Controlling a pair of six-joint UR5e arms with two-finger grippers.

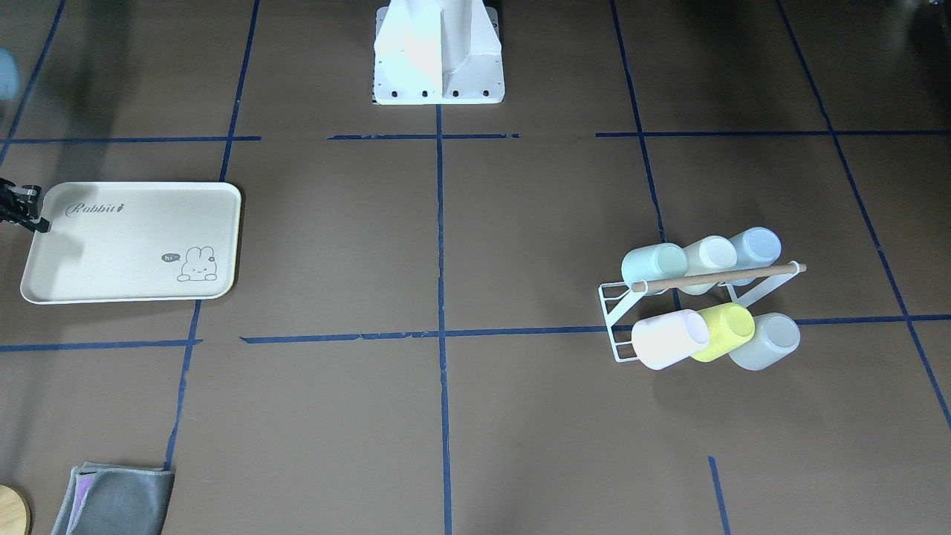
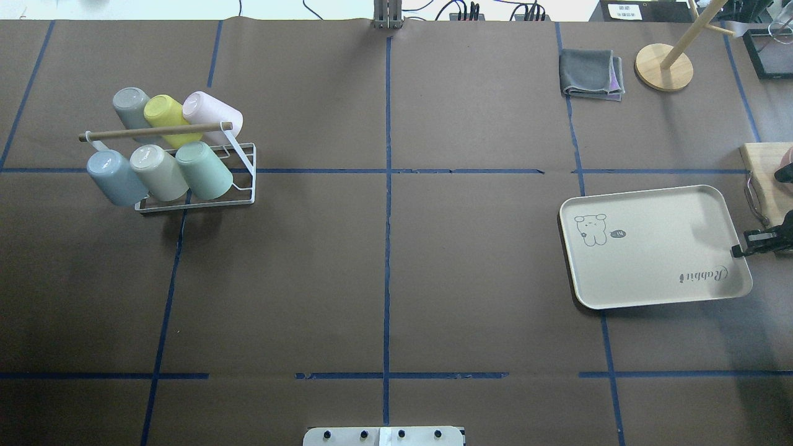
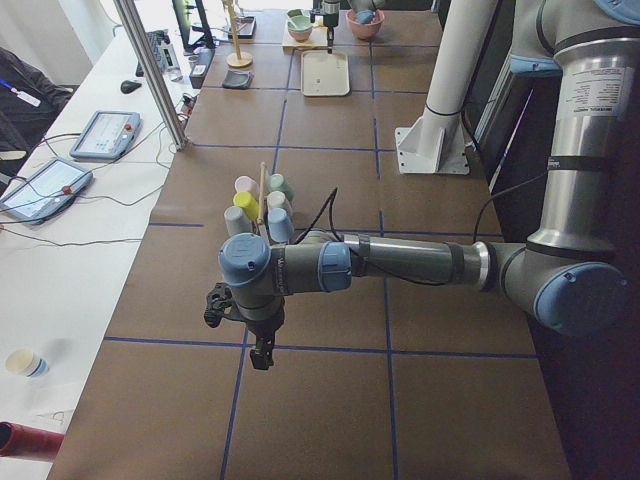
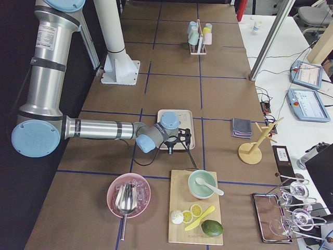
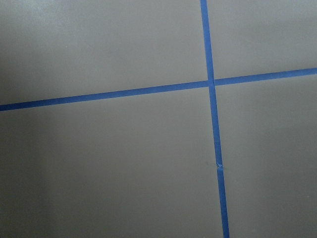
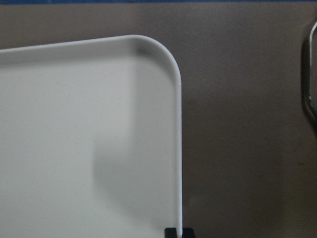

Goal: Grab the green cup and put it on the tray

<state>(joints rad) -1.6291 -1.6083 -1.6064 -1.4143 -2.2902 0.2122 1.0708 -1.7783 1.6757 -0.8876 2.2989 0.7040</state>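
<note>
The pale mint-green cup [image 1: 654, 265] lies tilted on a white wire rack [image 1: 617, 327], at the end of the row nearer the robot; it also shows in the overhead view [image 2: 203, 168]. The cream tray [image 1: 134, 241] with "Rabbit" script lies flat and bare on the right side of the table [image 2: 657, 248]. My right gripper [image 1: 37, 209] hangs at the tray's outer edge [image 2: 741, 243], fingers nearly shut, most likely on its rim; its wrist view shows a tray corner [image 6: 148, 49]. My left gripper [image 3: 255, 335] hangs above bare table near the rack. I cannot tell whether it is open.
The rack also holds yellow-green [image 1: 724, 331], pink [image 1: 669, 338], pale blue [image 1: 754, 249] and other cups under a wooden bar [image 1: 717, 276]. A folded grey cloth [image 2: 590, 74] and a wooden stand [image 2: 664, 67] sit beyond the tray. A cutting board [image 4: 195, 213] and pink bowl [image 4: 128, 195] lie beside the right arm.
</note>
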